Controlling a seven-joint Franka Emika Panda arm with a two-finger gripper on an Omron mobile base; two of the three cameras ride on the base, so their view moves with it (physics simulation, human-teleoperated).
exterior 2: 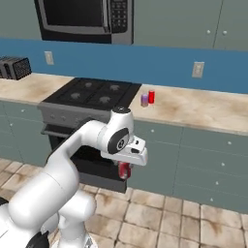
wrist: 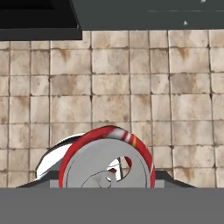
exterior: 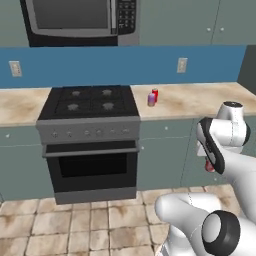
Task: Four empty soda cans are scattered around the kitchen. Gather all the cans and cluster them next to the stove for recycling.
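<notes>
Two soda cans already stand on the beige counter just right of the stove (exterior: 90, 105): a red can (exterior: 155, 94) and, touching or nearly touching it in front, a purple can (exterior: 151, 100). A third red can (wrist: 107, 159) is clamped in the gripper (exterior 2: 125, 170), whose fingers are closed partway around its sides; it hangs low in front of the cabinets right of the stove, above the tiled floor (wrist: 113, 87). By my judgement, this can must be set by the pair, and a fourth found.
</notes>
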